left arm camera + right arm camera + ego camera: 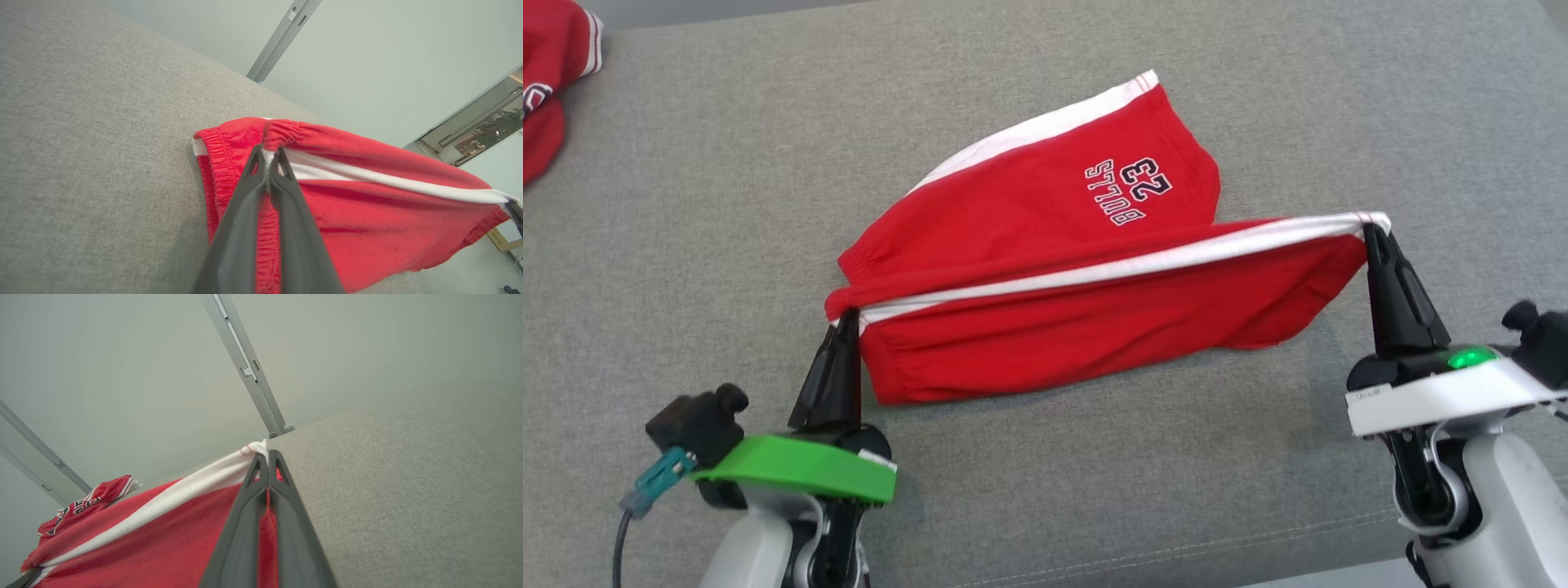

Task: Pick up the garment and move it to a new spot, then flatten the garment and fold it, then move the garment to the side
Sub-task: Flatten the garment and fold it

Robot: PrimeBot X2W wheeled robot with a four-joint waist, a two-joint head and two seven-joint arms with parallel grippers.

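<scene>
The garment [1045,269] is a pair of red shorts with white side stripes and "BULLS 23" print, spread on a grey cushioned surface [686,245]. My left gripper [848,314] is shut on the waistband end [269,139] at the stripe. My right gripper [1370,227] is shut on the hem end of the same white stripe [255,449]. The near leg is lifted and stretched taut between the two grippers, hanging over the surface, while the far leg with the print lies flat behind it.
Another red garment [547,73] with white trim lies at the far left corner of the surface, also seen as a red heap [86,502] in the right wrist view. A pale wall with a metal post [249,371] rises behind.
</scene>
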